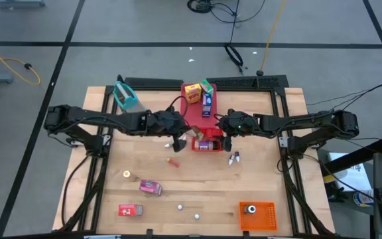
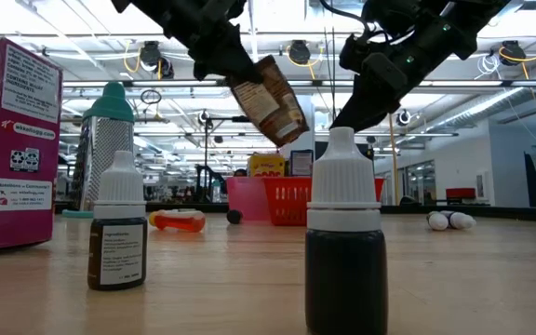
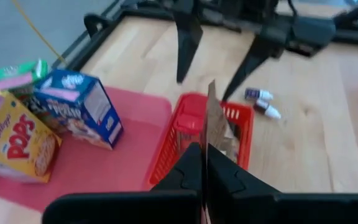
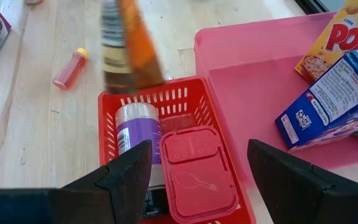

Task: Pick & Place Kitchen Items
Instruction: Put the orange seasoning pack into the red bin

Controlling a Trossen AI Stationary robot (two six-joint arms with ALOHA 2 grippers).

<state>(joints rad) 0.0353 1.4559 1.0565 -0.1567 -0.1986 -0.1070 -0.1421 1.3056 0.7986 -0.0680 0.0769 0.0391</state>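
A flat brown packet [image 2: 270, 102], one of the kitchen items, hangs tilted over the red basket [image 4: 114, 112] at the table's middle, with my left gripper [image 3: 204, 171] shut on it. The basket holds a purple-labelled jar [image 4: 135, 130] and a red box [image 4: 194, 168]. My right gripper [image 4: 197, 180] hovers open above the basket's right side and holds nothing. Behind the basket, yellow [image 1: 191, 93], blue [image 1: 206, 101] and green [image 1: 207, 86] cartons rest on a pink tray [image 1: 197, 118]. My left gripper pinches the packet's upper end [image 3: 207, 146] between its two shut fingers, coming from the table's left and slanting down. The packet sticks out past the fingertips, tilted, its lower end [image 2: 287, 130] hanging clear above the basket.
On the near half of the table lie a pink carton [image 1: 150, 188], a red carton [image 1: 130, 210], a small orange bottle [image 1: 172, 160], two little dropper bottles [image 1: 234, 157], round pieces [image 1: 127, 174] and an orange bin [image 1: 256, 211]. A teal grater [image 1: 126, 96] stands at the far left.
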